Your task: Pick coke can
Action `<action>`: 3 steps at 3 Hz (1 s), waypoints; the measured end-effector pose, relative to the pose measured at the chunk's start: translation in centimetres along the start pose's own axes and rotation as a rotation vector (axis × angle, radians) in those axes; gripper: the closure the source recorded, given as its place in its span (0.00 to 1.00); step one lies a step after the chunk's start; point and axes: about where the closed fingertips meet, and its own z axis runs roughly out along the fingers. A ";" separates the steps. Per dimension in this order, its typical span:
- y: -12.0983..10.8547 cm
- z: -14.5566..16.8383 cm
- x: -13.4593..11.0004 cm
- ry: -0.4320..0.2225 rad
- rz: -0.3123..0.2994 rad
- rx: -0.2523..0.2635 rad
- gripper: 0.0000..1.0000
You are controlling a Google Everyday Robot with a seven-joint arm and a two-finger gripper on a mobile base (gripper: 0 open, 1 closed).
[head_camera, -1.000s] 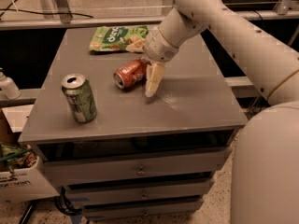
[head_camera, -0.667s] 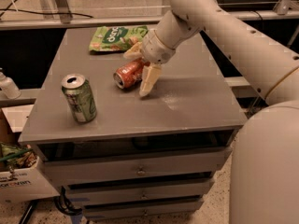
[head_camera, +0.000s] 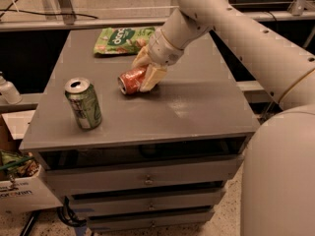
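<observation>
The coke can (head_camera: 129,81), red-orange with a silver end, lies on its side on the grey cabinet top (head_camera: 197,107), near the middle. My gripper (head_camera: 146,69) comes down from the upper right and sits over the can's right end. One cream finger (head_camera: 153,77) is in front of the can and the other behind it, both against its body. The can rests on the surface. Its right end is hidden by the front finger.
A green-and-silver can (head_camera: 84,103) stands upright at the front left of the top. A green snack bag (head_camera: 123,39) lies flat at the back, just behind the gripper. A white bottle (head_camera: 7,90) stands off the left edge. Drawers are below.
My gripper has moved left onto the coke can and its fingers have closed in around it. The can has shifted slightly left; the green can and the bag have not moved.
</observation>
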 end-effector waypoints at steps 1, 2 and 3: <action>-0.6 -1.6 -0.4 -0.026 0.011 0.029 0.88; -0.4 -4.4 -2.0 -0.084 0.011 0.073 1.00; 0.0 -7.2 -3.7 -0.136 0.010 0.113 1.00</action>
